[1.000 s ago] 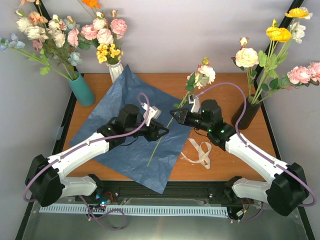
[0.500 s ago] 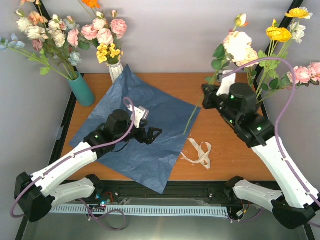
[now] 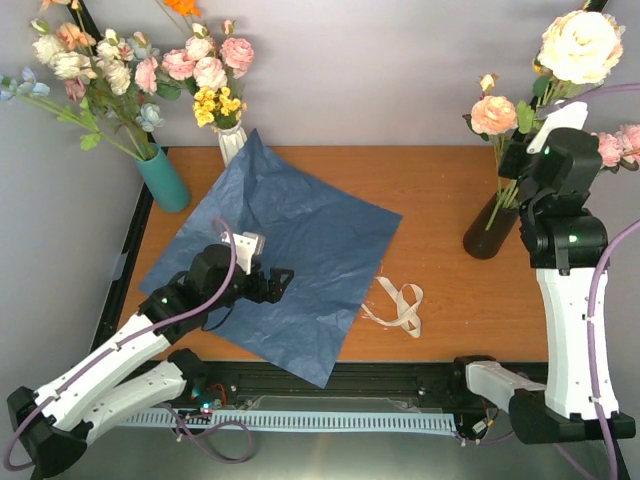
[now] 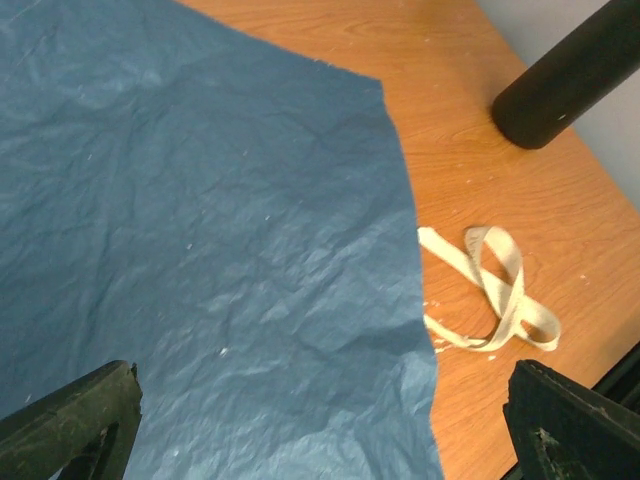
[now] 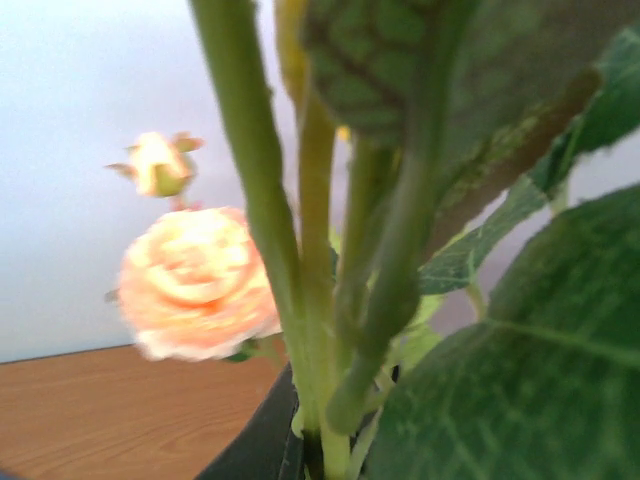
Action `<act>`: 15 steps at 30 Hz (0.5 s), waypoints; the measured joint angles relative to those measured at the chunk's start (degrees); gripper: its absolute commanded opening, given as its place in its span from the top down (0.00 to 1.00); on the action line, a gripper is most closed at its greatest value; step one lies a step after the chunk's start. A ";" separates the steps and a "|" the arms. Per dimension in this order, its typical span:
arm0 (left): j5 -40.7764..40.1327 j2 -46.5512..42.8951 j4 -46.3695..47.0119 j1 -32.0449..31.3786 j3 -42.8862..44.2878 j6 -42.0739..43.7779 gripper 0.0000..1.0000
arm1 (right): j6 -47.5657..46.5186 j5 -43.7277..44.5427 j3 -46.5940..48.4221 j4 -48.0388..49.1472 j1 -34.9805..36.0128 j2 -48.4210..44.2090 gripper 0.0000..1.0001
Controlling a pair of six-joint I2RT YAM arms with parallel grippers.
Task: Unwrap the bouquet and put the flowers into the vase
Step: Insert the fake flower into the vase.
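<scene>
The dark-blue paper (image 3: 290, 240) (image 4: 200, 220) lies spread flat on the table, with the beige ribbon (image 3: 400, 305) (image 4: 490, 290) loose beside its right edge. My left gripper (image 3: 277, 284) (image 4: 325, 428) hovers open over the paper's near part, holding nothing. The dark vase (image 3: 490, 232) (image 4: 565, 75) (image 5: 255, 440) stands at the right with flowers in it, among them a peach bloom (image 3: 493, 115) (image 5: 195, 285). My right gripper (image 3: 517, 160) is raised above the vase, shut on a stem whose cream bloom (image 3: 580, 45) rides above the wrist. Green stems (image 5: 320, 330) run down into the vase's mouth; the fingers are hidden there.
A teal vase (image 3: 163, 178) with a pale bunch stands at the back left. A white ribbed vase (image 3: 230, 140) with pink and yellow blooms stands behind the paper's far corner. Grey walls close the back and sides.
The right arm carried the cream flower from the table's middle up and right, to above the dark vase. The left gripper opened and drew back toward the near left.
</scene>
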 measured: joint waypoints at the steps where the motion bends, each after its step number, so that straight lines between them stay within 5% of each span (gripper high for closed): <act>1: -0.63 -1.11 -0.15 -0.02 -1.38 -0.55 0.01 | -0.61 -0.13 0.52 0.11 -1.88 0.70 0.97; 15: -3.96 -4.37 -1.09 -0.02 -4.28 -2.25 0.00 | -1.42 -7.45 4.07 6.56 -17.62 7.69 0.97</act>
